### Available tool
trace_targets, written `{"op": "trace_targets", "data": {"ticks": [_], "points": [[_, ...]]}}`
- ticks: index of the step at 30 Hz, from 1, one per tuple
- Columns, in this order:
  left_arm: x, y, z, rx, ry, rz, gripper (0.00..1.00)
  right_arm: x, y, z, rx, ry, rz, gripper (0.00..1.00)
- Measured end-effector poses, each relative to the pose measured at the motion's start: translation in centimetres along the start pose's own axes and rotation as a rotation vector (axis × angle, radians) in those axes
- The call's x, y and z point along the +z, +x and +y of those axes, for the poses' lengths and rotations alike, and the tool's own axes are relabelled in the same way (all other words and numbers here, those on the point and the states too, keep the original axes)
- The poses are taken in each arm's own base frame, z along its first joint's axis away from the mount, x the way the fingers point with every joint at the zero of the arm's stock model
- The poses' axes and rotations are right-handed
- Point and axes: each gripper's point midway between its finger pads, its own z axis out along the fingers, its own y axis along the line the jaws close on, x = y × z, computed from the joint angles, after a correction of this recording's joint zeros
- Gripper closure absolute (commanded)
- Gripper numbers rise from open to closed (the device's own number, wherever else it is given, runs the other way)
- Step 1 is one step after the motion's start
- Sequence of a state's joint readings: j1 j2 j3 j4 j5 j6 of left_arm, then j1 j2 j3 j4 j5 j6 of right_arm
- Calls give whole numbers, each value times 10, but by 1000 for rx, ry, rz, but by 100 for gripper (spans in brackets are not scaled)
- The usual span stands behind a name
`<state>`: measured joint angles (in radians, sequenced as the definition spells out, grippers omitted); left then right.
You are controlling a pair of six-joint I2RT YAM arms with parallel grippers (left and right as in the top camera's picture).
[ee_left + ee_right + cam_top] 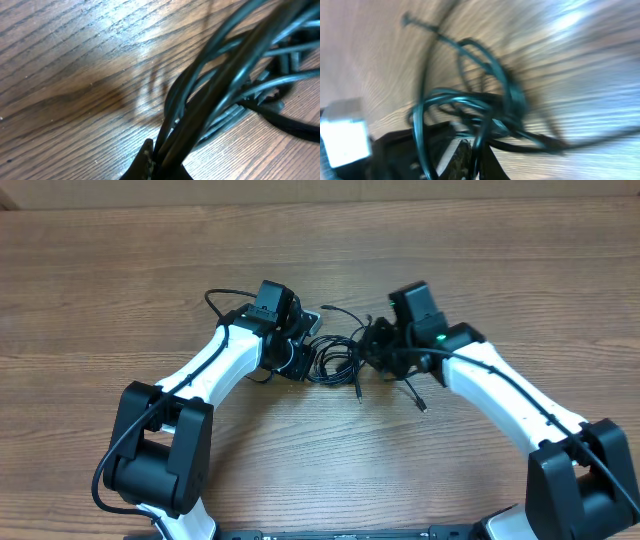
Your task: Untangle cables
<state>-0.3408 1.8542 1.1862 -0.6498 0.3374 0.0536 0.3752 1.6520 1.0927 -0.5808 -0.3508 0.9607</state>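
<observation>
The cables [335,360] are a bunch of thin black cords at the table's middle, between my two grippers, with loose plug ends trailing toward the front [359,395]. My left gripper [296,358] is shut on the left side of the bunch; in the left wrist view several cords [215,80] run out from between its fingers [162,167]. My right gripper [376,346] is shut on the right side of the bunch; the right wrist view is blurred and shows looped cords [470,100] with one strand pinched between its fingers [475,160].
The wooden table [120,260] stretches all round. A thicker black wire [225,298] loops by the left arm. A pale blurred block [342,135], part of the left arm, shows at the right wrist view's left edge.
</observation>
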Motion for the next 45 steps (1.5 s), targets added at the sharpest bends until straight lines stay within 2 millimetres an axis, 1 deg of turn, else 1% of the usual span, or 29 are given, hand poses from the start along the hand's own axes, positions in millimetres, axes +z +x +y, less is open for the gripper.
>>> {"op": "trace_targets", "data": {"ticks": [2, 4, 8, 13, 15, 17, 20, 21, 22, 23, 24, 25, 26, 28, 29, 31, 36, 37, 40, 42, 45], "points": [[0, 0, 0, 0, -3, 1, 96, -6, -8, -17, 16, 36, 8, 96], [0, 0, 1, -1, -6, 1, 96, -10, -11, -29, 15, 66, 19, 96], [0, 0, 2, -1, -13, 1, 96, -17, -18, -49, -5, 107, 32, 96], [0, 0, 7, -6, -35, 2, 96, -34, -41, -77, 3, 149, 5, 96], [0, 1, 7, -6, -36, 3, 96, -41, -47, -95, 22, 203, -11, 96], [0, 0, 7, -6, -36, 2, 96, -48, -49, -111, 39, 256, -14, 96], [0, 0, 7, -5, -36, 1, 96, -51, -45, -119, 37, 287, 2, 96], [0, 0, 7, -5, -36, 1, 96, -50, -43, -117, 27, 278, 15, 84], [0, 0, 7, -5, -36, 0, 96, -50, -42, -116, 22, 273, 19, 77], [0, 0, 7, -4, -36, -1, 96, -48, -39, -110, 5, 244, 38, 62], [0, -1, 7, -4, -36, -2, 96, -46, -37, -105, -13, 222, 50, 51], [0, -1, 7, -4, -36, -2, 96, -44, -33, -98, -38, 190, 67, 44], [0, -1, 7, -4, -36, -2, 96, -41, -29, -89, -64, 158, 82, 40], [0, -1, 7, -4, -36, -2, 96, -36, -21, -73, -120, 105, 107, 40], [0, -1, 7, -4, -35, -2, 96, -33, -17, -66, -147, 83, 118, 41], [0, -1, 7, -4, -35, -2, 95, -27, -7, -51, -193, 43, 134, 46], [-1, -2, 4, -10, -2, -8, 94, -14, 10, -14, -279, -47, 138, 63], [-2, -2, 2, -12, 18, -11, 94, -11, 15, -5, -309, -69, 135, 64], [-6, -3, 1, -32, 81, -21, 94, -2, 25, 13, -365, -109, 134, 63], [-10, -2, 4, -46, 122, -29, 94, 7, 33, 21, -398, -122, 140, 62], [-16, -3, 9, -58, 169, -44, 94, 22, 40, 24, -421, -124, 154, 61]]}}
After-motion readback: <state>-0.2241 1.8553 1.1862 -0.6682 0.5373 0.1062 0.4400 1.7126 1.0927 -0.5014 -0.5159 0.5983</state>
